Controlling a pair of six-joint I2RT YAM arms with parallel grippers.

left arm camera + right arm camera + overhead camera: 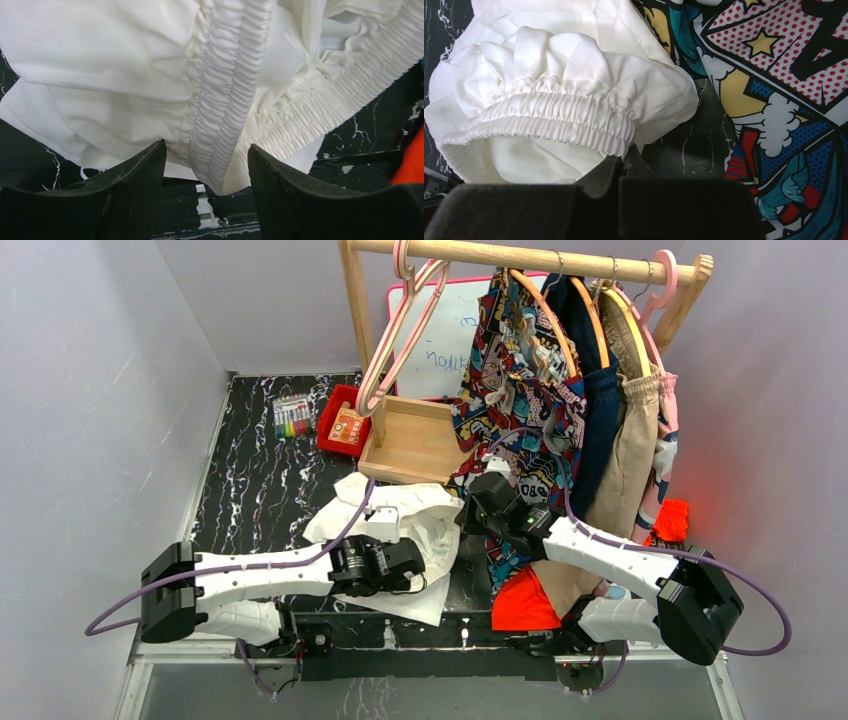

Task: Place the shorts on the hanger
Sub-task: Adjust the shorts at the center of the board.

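Note:
The white shorts (395,520) lie crumpled on the black marble table between my two grippers. My left gripper (420,566) is open at their near right edge. In the left wrist view a fold of the gathered waistband (225,90) hangs between its spread fingers (206,146). My right gripper (468,512) is shut on the right end of the waistband. In the right wrist view its fingers (626,156) pinch the elastic edge of the shorts (564,85). The pale hanger (398,335) hangs empty on the left end of the wooden rail.
A wooden rack (520,256) at the back holds a comic-print garment (520,390), dark clothes and tan shorts (630,450) on wooden hangers. A wooden box (415,440), red tray (345,422) and markers (291,416) sit behind the shorts. Orange cloth (525,605) lies under the right arm.

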